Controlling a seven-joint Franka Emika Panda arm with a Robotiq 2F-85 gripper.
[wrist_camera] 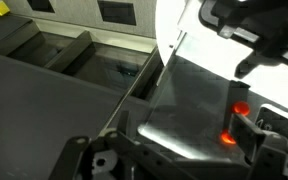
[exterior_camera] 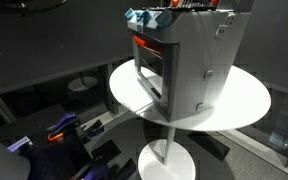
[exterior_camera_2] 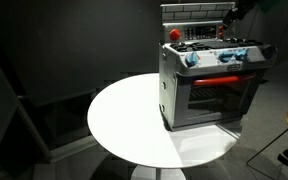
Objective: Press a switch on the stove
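Note:
The stove (exterior_camera: 189, 70) is a silver-grey box standing on a round white table (exterior_camera: 246, 100). Its dark oven window, red strip, and blue and red controls along the top show in both exterior views (exterior_camera_2: 209, 95). My gripper (exterior_camera_2: 231, 17) hangs just above the stove's back top edge, near the top of the frame (exterior_camera: 189, 6). In the wrist view the gripper (wrist_camera: 182, 150) is open and empty. Its fingers straddle a shiny silver panel of the stove (wrist_camera: 184, 100), and two glowing red controls (wrist_camera: 234, 122) sit beside one finger.
The table (exterior_camera_2: 124, 110) stands on a single white pedestal (exterior_camera: 169, 160). Purple and black clamps sit on my dark stand beside it. Framed window panes show left of the table edge in the wrist view. Dark walls surround the scene.

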